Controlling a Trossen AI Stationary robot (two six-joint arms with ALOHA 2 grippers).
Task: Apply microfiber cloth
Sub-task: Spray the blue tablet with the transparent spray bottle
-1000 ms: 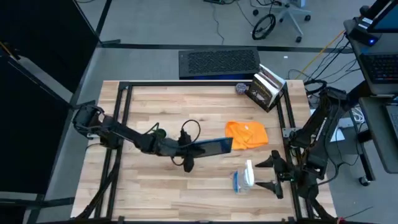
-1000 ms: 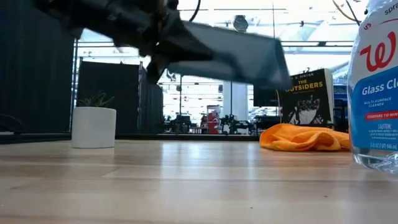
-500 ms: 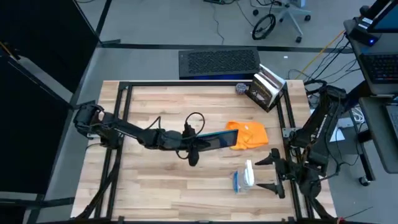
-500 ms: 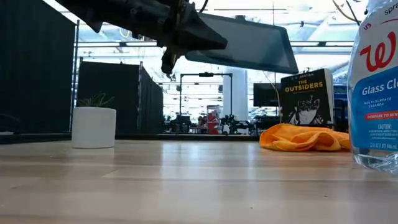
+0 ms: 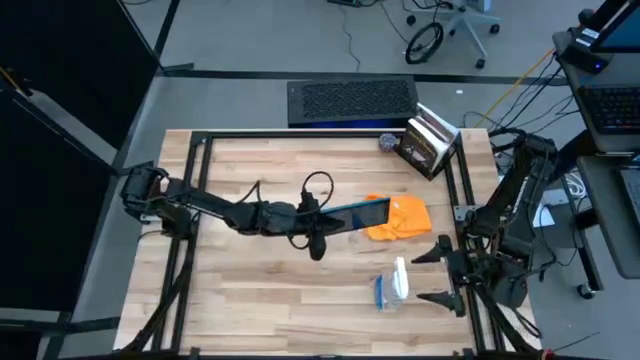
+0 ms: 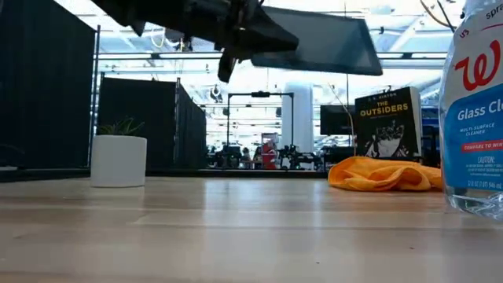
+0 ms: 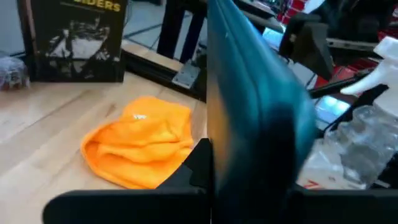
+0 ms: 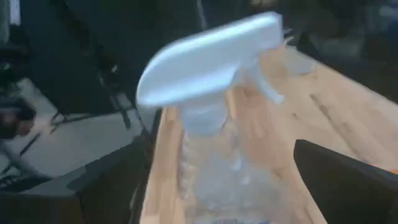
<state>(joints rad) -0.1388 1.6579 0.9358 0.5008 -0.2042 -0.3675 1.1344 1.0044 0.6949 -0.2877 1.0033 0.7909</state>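
We see the left gripper (image 5: 322,218) carry the dark tablet (image 5: 356,214) farther toward the table's right edge than a second ago; its far end now overlaps the microfiber cloth (image 5: 403,216). In the low view the tablet (image 6: 314,52) sits higher and flatter. The right gripper (image 5: 441,273) moves slightly toward the right edge.

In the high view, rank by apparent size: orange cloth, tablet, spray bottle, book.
1. microfiber cloth, partly hidden by the tablet
2. tablet and book, too alike to rank
3. spray bottle
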